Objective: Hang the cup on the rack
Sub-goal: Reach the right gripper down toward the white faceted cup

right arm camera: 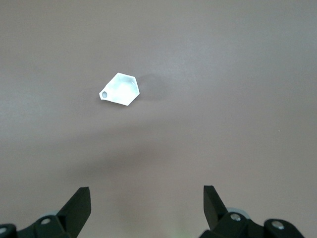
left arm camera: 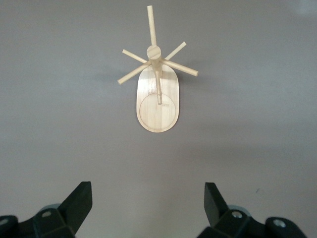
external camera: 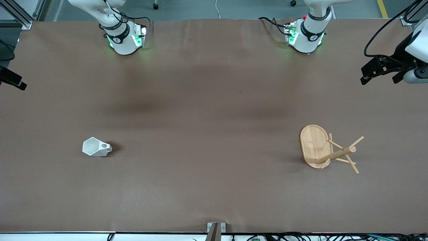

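Brown table (external camera: pixel 207 134): cup (external camera: pixel 96 147), rack (external camera: pixel 326 150) apart; left gripper (left arm camera: pixel 147 203), right gripper (right arm camera: pixel 146 206) raised, spread, empty.

The left gripper (left arm camera: pixel 147 208) is held high with fingers spread wide (nothing between them); the right gripper (right arm camera: pixel 147 210) is likewise raised and spread.

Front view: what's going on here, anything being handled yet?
Nothing is held yet. The cup sits on the table toward the right arm's end, apart from everything. The rack stands toward the left arm's end with no cup on its pegs. The left gripper is open, up in the air with the rack in its wrist view. The right gripper is open too, looking down at the cup from above. Neither touches its object, so the hanging has not started.
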Controlling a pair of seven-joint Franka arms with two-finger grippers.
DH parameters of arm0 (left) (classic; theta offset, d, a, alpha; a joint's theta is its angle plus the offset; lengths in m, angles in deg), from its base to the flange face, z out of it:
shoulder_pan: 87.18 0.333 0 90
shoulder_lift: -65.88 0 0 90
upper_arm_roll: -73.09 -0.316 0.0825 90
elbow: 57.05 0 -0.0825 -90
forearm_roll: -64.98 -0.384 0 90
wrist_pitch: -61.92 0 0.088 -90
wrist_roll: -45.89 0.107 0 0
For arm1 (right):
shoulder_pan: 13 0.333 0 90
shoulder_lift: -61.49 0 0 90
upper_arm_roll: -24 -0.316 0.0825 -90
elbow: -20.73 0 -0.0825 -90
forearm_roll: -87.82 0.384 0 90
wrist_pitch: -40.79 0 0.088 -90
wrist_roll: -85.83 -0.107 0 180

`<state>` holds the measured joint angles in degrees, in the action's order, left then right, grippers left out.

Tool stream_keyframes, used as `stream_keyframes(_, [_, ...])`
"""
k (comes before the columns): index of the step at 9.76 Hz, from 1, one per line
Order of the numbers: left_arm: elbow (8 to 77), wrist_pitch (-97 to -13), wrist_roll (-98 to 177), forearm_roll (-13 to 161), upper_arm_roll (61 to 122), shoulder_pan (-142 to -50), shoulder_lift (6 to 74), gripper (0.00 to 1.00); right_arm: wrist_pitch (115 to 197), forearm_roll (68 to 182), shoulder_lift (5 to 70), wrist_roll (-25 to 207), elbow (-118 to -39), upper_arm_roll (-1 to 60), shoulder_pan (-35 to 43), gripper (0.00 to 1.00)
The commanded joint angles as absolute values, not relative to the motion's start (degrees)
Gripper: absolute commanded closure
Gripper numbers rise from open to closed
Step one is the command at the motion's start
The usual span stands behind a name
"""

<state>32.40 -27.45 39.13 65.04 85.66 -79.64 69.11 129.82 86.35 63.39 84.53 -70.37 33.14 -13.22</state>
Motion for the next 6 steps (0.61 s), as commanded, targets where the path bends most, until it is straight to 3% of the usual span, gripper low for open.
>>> stream_keyframes(1, [33.7, -27.1, 39.6, 64.1, 85.9, -79.4, 68.6, 0.00, 135.2, 85.5, 63.3, 84.3, -74.8, 33.0, -13.1, 0.00])
stream_keyframes(3, [33.8, -27.0, 39.6, 64.1, 85.9, -79.2, 68.6, 0.00, 142.0, 85.4, 62.0, 84.3, -79.3, 33.1, -13.1, 0.00])
stream_keyframes(6, [33.7, -27.1, 39.8, 64.1, 85.9, -78.1, 68.5, 0.00, 150.3, 85.4, 54.0, 84.3, -79.4, 33.1, -13.1, 0.00])
